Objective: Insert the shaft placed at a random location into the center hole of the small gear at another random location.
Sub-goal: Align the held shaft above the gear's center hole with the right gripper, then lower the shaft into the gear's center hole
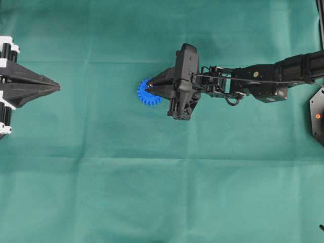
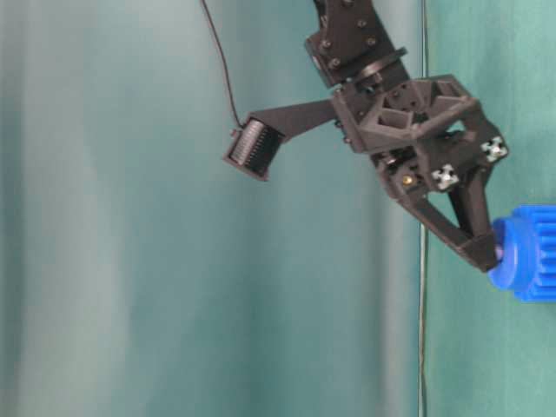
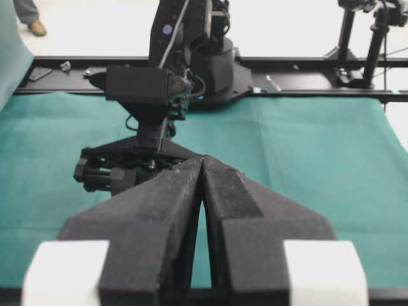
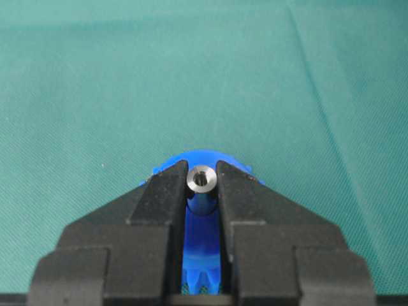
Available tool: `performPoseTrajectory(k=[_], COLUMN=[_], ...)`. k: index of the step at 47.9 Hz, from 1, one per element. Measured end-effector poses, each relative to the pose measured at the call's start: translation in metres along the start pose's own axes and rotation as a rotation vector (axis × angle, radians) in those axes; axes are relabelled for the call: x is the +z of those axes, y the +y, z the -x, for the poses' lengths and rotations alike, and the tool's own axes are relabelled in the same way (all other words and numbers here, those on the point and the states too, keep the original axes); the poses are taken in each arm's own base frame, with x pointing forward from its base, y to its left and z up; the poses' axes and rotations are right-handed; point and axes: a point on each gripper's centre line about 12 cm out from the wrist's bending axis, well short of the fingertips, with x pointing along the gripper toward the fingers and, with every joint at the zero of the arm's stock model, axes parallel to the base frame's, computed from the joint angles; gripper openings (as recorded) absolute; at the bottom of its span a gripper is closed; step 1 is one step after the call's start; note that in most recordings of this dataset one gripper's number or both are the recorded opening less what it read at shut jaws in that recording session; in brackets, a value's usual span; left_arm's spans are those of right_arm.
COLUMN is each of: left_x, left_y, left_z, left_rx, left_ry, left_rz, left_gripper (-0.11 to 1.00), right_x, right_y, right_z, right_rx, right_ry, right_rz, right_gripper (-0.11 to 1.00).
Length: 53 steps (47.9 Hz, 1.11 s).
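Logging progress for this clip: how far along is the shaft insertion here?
Done: the right gripper has picked up the shaft and carried it to the small gear. In hand: the shaft is pinched between the fingertips directly over the blue hub. Left: seating it in the center hole, which is hidden, and releasing. The left gripper sits shut at the table edge.

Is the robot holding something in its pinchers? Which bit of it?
Yes. The right gripper pinches the shaft by its sides, just below its shiny top end, over the small gear. The left gripper holds nothing.
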Motion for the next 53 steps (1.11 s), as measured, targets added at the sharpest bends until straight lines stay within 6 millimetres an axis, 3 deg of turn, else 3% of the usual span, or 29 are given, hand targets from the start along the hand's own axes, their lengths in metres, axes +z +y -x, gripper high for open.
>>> performPoseTrajectory(k=[41, 45, 53], left_x=[-0.0006, 0.0, 0.0], left_y=[0.0, 0.0003, 0.0003], left_z=[0.0001, 0.0, 0.0], left_rx=[0.0, 0.002, 0.001], left_ry=[0.002, 0.0, 0.0], left_rz=[0.0, 0.0, -0.002], left_gripper=[0.0, 0.0, 0.0], right_x=[-0.0013, -0.0013, -0.0013], right_y=[0.0, 0.0006, 0.0013], right_z=[-0.0017, -0.0017, -0.0017], right_rx=[0.0, 0.001, 0.003], right_ry=[0.0, 0.0, 0.0], right_rz=[0.0, 0.001, 0.001], right_gripper=[0.16, 0.31, 0.8])
